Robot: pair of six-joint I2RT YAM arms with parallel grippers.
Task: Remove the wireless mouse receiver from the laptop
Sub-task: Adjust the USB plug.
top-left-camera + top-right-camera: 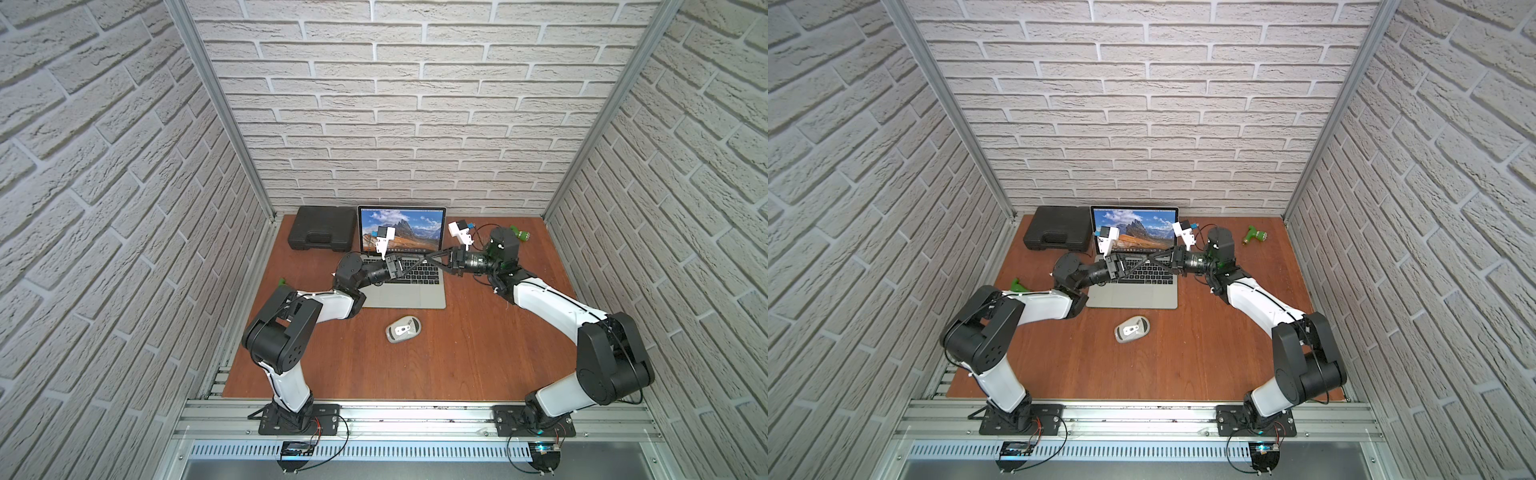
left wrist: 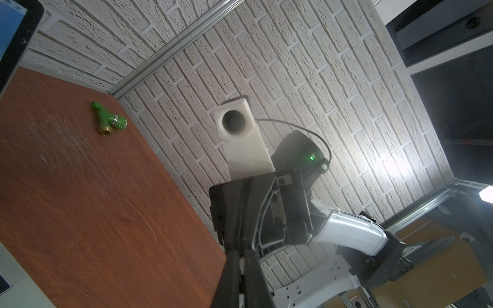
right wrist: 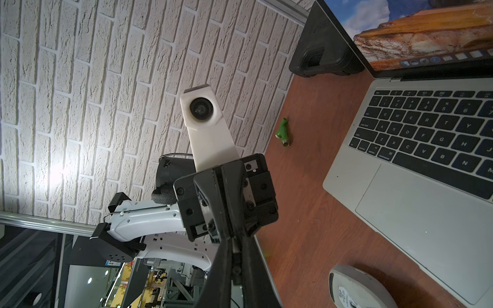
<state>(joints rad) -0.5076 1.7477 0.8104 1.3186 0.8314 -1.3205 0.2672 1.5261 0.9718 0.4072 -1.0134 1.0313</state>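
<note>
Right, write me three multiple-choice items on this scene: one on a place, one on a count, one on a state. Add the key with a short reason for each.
1. Where does the mouse lie relative to the laptop?
A. on its keys
B. on the table in front of it, nearer the arm bases
C. behind its screen

2. How many green fittings lie on the table?
A. none
B. four
C. two

3. What state is the laptop in?
A. lid open, screen lit
B. lid open, screen dark
C. lid closed

Key:
1 B, since both top views show the mouse on bare wood just past the laptop's front edge.
2 C, since one fitting lies at each side of the laptop.
3 A, since the raised screen shows a mountain landscape.
</note>
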